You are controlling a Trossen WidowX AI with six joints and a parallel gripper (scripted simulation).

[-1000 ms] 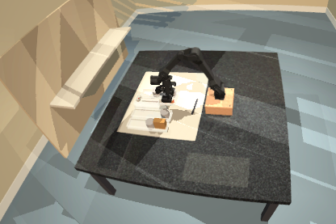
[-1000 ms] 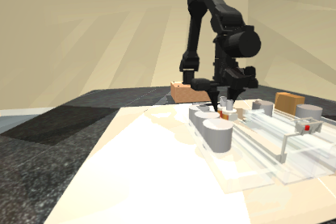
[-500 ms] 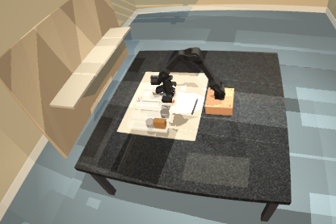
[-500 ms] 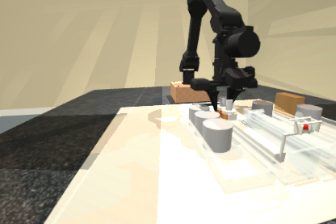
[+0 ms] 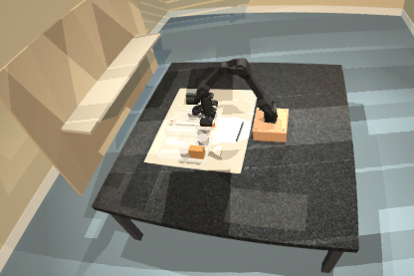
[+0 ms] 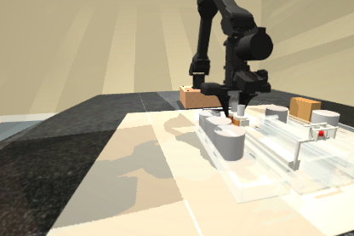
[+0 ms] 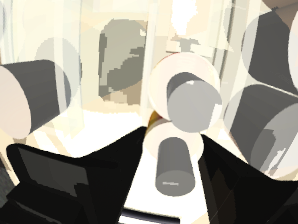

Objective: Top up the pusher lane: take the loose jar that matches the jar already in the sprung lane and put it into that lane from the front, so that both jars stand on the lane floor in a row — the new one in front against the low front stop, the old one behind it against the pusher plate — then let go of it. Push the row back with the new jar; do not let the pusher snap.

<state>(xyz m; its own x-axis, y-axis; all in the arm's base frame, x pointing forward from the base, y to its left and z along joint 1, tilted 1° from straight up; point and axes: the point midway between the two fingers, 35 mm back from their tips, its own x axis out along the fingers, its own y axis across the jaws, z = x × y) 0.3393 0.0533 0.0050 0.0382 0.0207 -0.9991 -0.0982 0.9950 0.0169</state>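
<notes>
- The small jar (image 7: 174, 163) stands upright between my fingers, low over the clear lanes.
- My gripper (image 6: 232, 106) pinches it by the sides.
- The matching jar (image 7: 193, 99) stands just ahead, touching or nearly so.

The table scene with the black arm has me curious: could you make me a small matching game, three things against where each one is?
Things:
1. small amber jar
2. orange-brown box
3. red button

Places:
A. on the clear lane's white frame, at the right
B. between the gripper's closed fingers
C. standing at the far right of the mat, behind a wide grey jar

Pairs: 1-B, 2-C, 3-A
</notes>
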